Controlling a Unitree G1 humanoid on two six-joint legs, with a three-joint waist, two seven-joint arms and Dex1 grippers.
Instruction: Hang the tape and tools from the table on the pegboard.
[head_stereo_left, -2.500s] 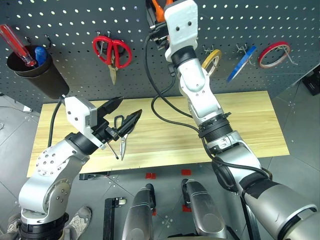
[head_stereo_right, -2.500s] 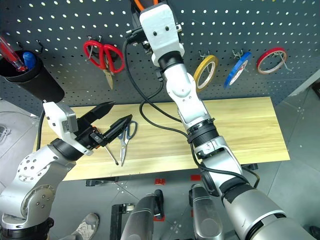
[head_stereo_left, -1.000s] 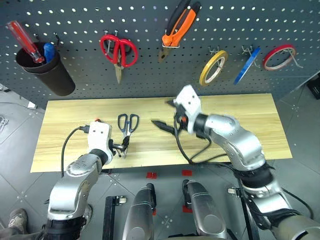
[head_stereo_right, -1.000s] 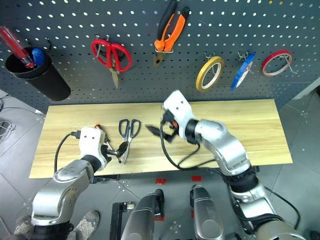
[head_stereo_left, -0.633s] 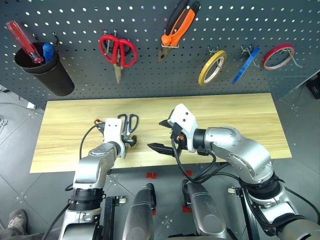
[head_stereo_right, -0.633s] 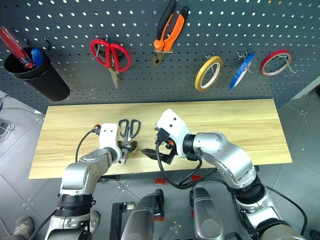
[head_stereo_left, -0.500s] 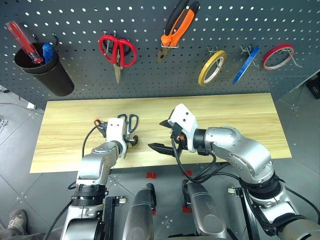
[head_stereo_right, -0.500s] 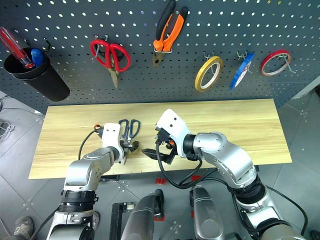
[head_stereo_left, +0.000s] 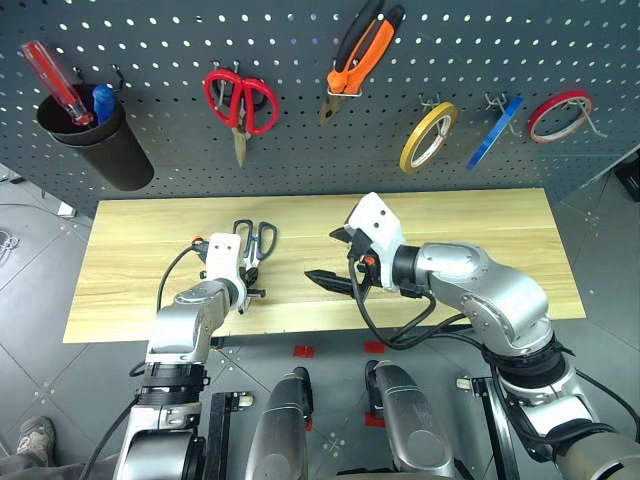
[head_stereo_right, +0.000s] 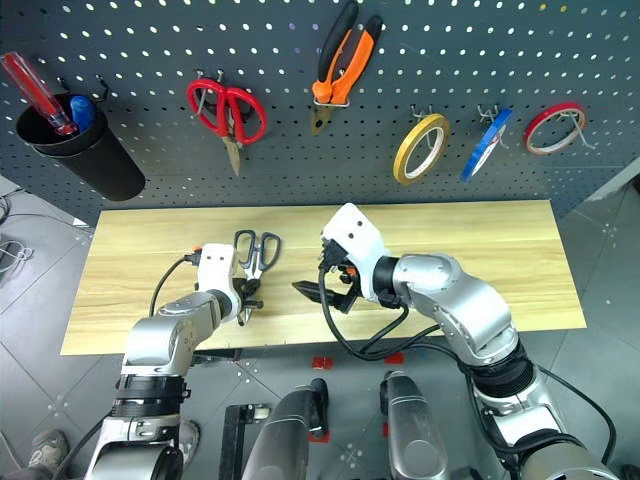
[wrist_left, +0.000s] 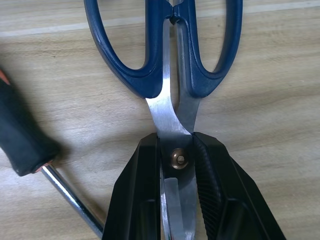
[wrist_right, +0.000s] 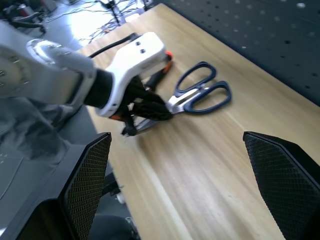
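Blue-handled scissors (wrist_left: 175, 75) flat on table (head_stereo_left: 480, 220)

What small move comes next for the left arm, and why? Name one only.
Probably lift the scissors straight up off the table. The left tool is already shut on the blades at the pivot, the scissors lie flat on the wood, and the screwdriver sits close beside them, so a clean rise should clear it before heading for the pegboard.

Silver arms, white wrist housings, black cables; each gripper (head_stereo_left: 252, 283) has ribbed black fingers (wrist_left: 212, 185).
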